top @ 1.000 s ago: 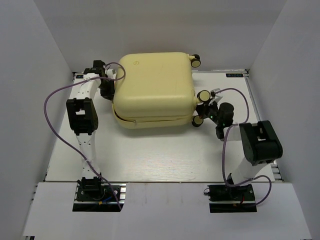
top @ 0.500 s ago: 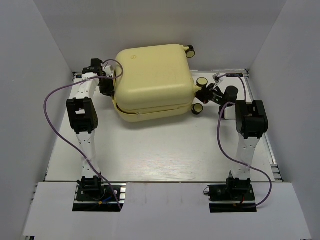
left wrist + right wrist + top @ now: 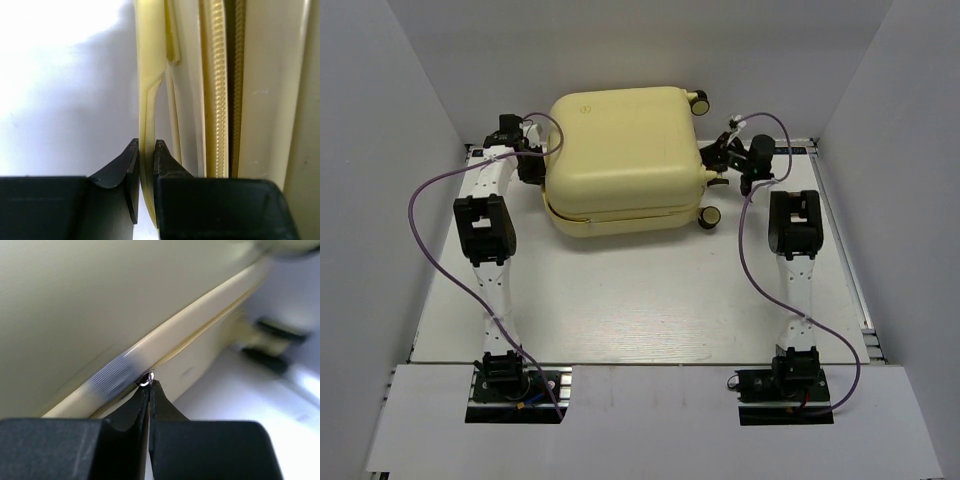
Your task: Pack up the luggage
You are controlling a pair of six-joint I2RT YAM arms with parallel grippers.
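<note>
Far back on the table (image 3: 640, 300), the luggage (image 3: 625, 150) lies flat, its long side going left to right, one claw at each end. The left claw (image 3: 146, 146) squeezes a thin yellow strip (image 3: 150, 75) on its edge. The right claw (image 3: 148, 384) is pinched together at a small shiny bit (image 3: 145, 382) on the zip line (image 3: 200, 332), which runs away from it along the side. It looks nearest for zipping.

The luggage (image 3: 625, 150) lies on the far middle of the counter (image 3: 640, 300), between the 2 arms. The left end effector (image 3: 146, 145) is at its left side, around a thin strip (image 3: 149, 75) standing off the shell. The right end effector (image 3: 149, 382) meets the seam on its right side, with 1 wheel (image 3: 700, 100) behind it and 2 wheels (image 3: 710, 215) before it.
</note>
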